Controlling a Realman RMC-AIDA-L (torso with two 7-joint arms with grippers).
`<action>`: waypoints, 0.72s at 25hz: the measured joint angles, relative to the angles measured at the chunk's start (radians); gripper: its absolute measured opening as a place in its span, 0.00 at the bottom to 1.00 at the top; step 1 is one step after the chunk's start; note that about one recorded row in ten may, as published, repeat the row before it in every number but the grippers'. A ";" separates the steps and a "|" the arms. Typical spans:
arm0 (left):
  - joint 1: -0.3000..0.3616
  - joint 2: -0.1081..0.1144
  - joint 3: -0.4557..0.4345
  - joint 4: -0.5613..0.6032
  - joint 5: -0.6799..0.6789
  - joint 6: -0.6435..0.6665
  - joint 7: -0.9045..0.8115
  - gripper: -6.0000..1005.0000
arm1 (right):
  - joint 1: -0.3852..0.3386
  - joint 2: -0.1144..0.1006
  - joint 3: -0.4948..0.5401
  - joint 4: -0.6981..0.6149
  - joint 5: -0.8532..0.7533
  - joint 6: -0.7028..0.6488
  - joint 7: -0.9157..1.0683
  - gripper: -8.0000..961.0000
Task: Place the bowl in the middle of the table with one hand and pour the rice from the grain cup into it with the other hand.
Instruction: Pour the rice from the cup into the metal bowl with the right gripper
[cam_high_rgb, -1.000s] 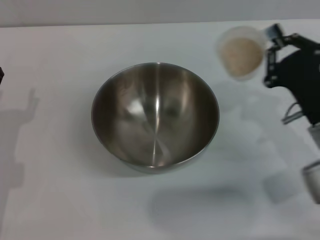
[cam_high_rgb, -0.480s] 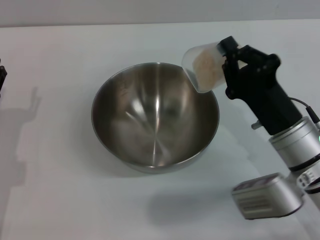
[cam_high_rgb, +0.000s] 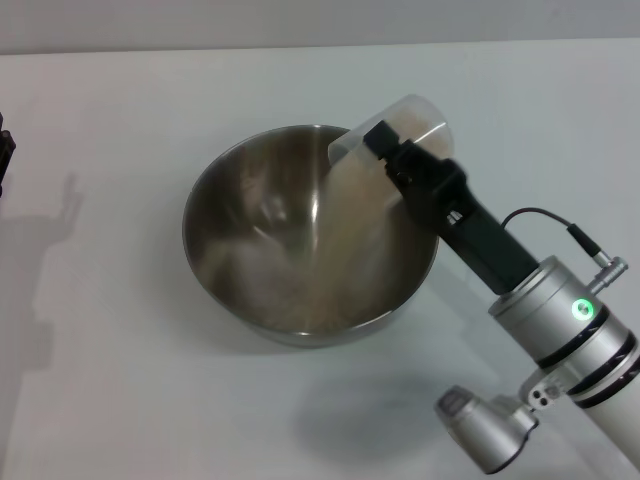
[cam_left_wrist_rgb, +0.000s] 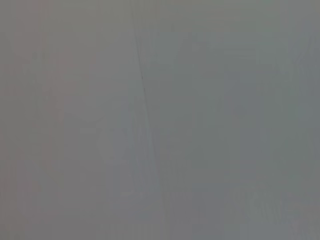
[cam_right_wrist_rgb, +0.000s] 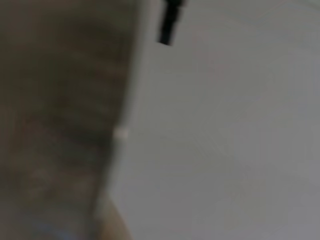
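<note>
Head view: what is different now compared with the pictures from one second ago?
The right gripper carried the grain cup from the table's far right side over the bowl, tipped it, and rice now streams in. The bowl kept its place; the left gripper stayed at the left edge.

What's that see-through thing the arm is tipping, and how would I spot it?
Find the big steel bowl on the white table. Over its far right rim, the right gripper holds a small clear plastic cup tipped inward, rice streaming out. It is the only see-through object.
</note>
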 joint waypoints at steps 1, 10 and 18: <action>0.000 0.000 0.000 0.000 0.000 0.000 0.000 0.81 | 0.000 0.000 0.001 0.014 0.000 0.025 -0.099 0.02; -0.001 0.000 0.001 0.000 0.000 0.000 0.000 0.81 | -0.001 0.000 -0.003 0.059 -0.003 0.042 -0.383 0.02; -0.001 0.000 0.002 0.000 0.000 0.000 0.000 0.81 | 0.000 0.000 -0.005 0.069 -0.032 0.056 -0.582 0.02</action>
